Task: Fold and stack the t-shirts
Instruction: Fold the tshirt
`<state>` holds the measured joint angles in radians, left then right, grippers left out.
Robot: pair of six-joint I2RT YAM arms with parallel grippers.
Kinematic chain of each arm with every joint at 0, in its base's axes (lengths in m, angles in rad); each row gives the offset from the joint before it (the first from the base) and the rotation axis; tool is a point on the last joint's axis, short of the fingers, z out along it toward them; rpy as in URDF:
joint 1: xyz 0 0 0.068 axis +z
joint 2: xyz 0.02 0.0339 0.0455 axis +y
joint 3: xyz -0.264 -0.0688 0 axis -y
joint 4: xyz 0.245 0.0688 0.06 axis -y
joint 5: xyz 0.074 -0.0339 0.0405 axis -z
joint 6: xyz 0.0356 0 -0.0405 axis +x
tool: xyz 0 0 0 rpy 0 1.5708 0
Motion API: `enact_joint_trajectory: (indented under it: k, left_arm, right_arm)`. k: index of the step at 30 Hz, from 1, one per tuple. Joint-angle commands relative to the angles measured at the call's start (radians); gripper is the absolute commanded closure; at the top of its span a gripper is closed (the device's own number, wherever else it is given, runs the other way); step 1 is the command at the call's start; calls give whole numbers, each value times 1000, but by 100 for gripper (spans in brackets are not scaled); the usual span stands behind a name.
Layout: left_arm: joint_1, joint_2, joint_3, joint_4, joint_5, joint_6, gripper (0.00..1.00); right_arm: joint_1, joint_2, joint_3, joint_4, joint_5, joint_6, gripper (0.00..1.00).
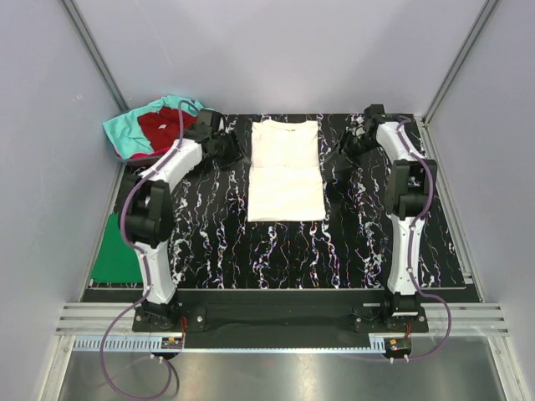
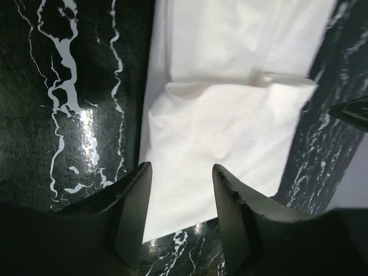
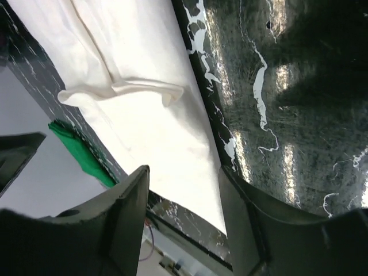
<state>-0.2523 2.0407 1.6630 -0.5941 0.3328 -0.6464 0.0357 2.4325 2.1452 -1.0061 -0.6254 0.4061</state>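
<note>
A white t-shirt (image 1: pixel 286 171) lies folded into a rectangle in the middle of the black marbled mat (image 1: pixel 359 242). One part is folded over the rest, and no print shows. It also shows in the left wrist view (image 2: pixel 230 132) and the right wrist view (image 3: pixel 144 121). My left gripper (image 1: pixel 231 152) is open and empty above the shirt's far left edge (image 2: pixel 182 169). My right gripper (image 1: pixel 341 154) is open and empty by the shirt's far right edge (image 3: pixel 184 171). A folded green t-shirt (image 1: pixel 117 251) lies at the mat's left edge. Teal (image 1: pixel 125 129) and dark red (image 1: pixel 163 125) t-shirts are heaped at the back left.
Grey walls with metal frame bars close in the table on the left, back and right. The heap of shirts lies just behind my left arm. A metal rail (image 1: pixel 284 322) runs along the near edge by the arm bases.
</note>
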Motion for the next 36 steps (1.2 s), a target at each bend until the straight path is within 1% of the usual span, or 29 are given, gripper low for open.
enact_joint_trajectory:
  k: [1, 2, 3, 4, 5, 6, 7, 9, 12, 13, 14, 15, 19, 21, 23, 25, 28, 30, 31, 33, 34, 35, 36]
  left_arm:
    - [-7, -177, -95, 111, 21, 25, 51]
    - [-14, -188, -133, 187, 44, 13, 56]
    - [-30, -200, -167, 229, 93, -11, 58]
    - [-42, -201, -198, 269, 109, -25, 60]
    - [-54, -198, -238, 336, 127, -36, 66]
    - [-79, -177, -246, 364, 165, -51, 67]
    - [-91, -163, -250, 381, 173, -55, 69]
    - [-120, -123, -243, 421, 186, -50, 69]
    - [-128, -61, -230, 490, 204, -61, 70]
    - [-128, -44, -227, 508, 209, -68, 70]
    - [-127, -28, -220, 536, 207, -68, 71]
    - [-122, 7, -206, 550, 213, -68, 71]
    - [-91, 100, -180, 618, 216, -82, 71]
    - [-76, 128, -172, 635, 218, -81, 72]
    - [-50, 163, -151, 643, 225, -81, 71]
    - [-36, 179, -134, 651, 232, -78, 71]
    - [-18, 214, -105, 610, 247, -45, 72]
    - [-10, 216, -95, 597, 261, -23, 71]
    - [-10, 198, -91, 559, 258, -9, 71]
    - [-11, 170, -92, 536, 255, 17, 67]
    - [-11, 155, -91, 509, 258, 22, 64]
    - [-11, 118, -89, 492, 262, 30, 62]
    - [-13, 95, -89, 482, 265, 31, 56]
  right_arm:
    - [7, -162, -82, 33, 21, -12, 41]
    - [10, -190, -176, 113, -8, 19, 42]
    - [26, -216, -227, 159, -22, 32, 43]
    - [33, -258, -276, 208, -33, 49, 44]
    - [42, -271, -356, 300, -63, 83, 46]
    - [55, -276, -385, 340, -83, 103, 53]
    - [70, -261, -404, 369, -103, 120, 57]
    - [92, -236, -426, 454, -163, 172, 71]
    - [127, -181, -430, 576, -212, 246, 77]
    - [135, -153, -430, 615, -221, 294, 79]
    - [135, -138, -432, 691, -241, 322, 80]
    - [135, -122, -432, 727, -253, 350, 80]
    - [121, -9, -366, 799, -267, 401, 83]
    - [107, 23, -364, 831, -275, 419, 84]
    - [70, 49, -399, 920, -290, 467, 85]
    - [46, 56, -435, 969, -301, 499, 85]
    - [9, 57, -430, 965, -316, 472, 85]
    - [-11, 42, -418, 899, -321, 444, 84]
    - [-16, 33, -404, 852, -318, 410, 84]
    - [-17, -7, -386, 786, -309, 375, 81]
    - [-20, -21, -351, 741, -291, 325, 81]
    - [-19, -32, -334, 650, -283, 298, 81]
    - [-19, -62, -317, 606, -272, 277, 81]
